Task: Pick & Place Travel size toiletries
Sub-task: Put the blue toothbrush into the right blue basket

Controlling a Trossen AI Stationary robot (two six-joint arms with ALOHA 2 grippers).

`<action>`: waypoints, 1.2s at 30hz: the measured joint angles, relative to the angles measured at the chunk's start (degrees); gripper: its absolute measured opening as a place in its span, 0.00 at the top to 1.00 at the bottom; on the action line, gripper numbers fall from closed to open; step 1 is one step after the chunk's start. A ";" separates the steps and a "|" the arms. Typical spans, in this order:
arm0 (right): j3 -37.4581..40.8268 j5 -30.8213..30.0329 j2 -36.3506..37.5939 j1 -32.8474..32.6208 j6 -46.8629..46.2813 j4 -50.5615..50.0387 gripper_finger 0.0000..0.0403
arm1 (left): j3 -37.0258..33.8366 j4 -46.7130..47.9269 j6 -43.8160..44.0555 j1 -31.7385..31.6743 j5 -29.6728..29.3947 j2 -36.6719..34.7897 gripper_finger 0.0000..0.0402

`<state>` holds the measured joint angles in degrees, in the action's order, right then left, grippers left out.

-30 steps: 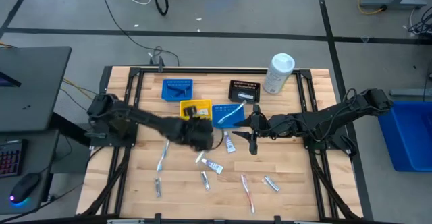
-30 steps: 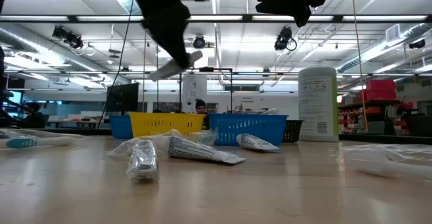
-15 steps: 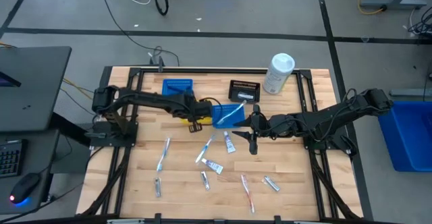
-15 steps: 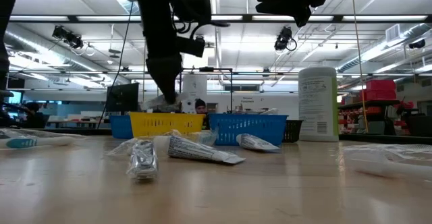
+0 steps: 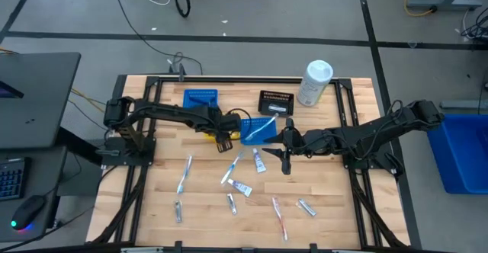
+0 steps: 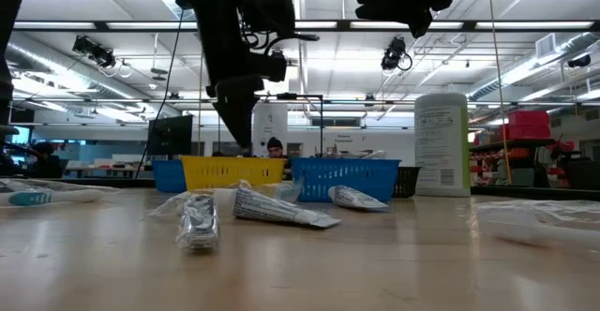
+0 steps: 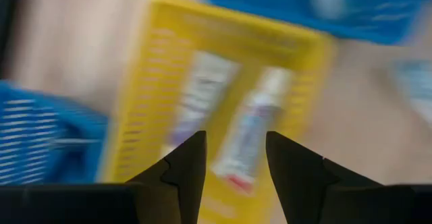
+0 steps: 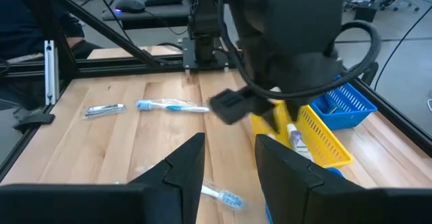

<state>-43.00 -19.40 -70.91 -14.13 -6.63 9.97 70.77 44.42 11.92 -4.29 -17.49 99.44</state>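
My left gripper [image 5: 225, 140] hangs open and empty over the yellow bin [image 5: 213, 121]. Its wrist view shows its fingers [image 7: 233, 143] above two white tubes [image 7: 251, 131] that lie on the floor of the yellow bin [image 7: 145, 82]. My right gripper [image 5: 282, 152] is open and empty, held above the table's middle, beside the blue bin [image 5: 258, 129]. On the bare wood lie a blue toothbrush [image 5: 183, 175], a white toothbrush [image 5: 232, 168], a razor [image 5: 178, 211], tubes [image 5: 259, 161] [image 5: 242, 188], a red toothbrush [image 5: 280, 216] and a silvery packet [image 5: 306, 207].
A second blue bin [image 5: 200, 99] and a black bin [image 5: 275, 102] stand at the back. A large white canister [image 5: 314, 83] stands at the back right. The blue bin in the middle holds a toothbrush. The dark frame rails run along the table's left and right sides.
My left gripper, which carried a white tube a second ago, has gone toward the far edge and down over the yellow bin. The tube no longer shows between its fingers, and two tubes now lie in the bin below it. My right arm has kept still.
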 joint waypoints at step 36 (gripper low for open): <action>0.08 0.00 -2.60 0.19 0.04 0.37 0.65 | 1.67 -10.60 32.90 16.85 4.99 14.55 0.58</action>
<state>-42.92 -19.40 -73.52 -13.94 -6.59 10.34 72.44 33.82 44.82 12.56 -12.49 113.99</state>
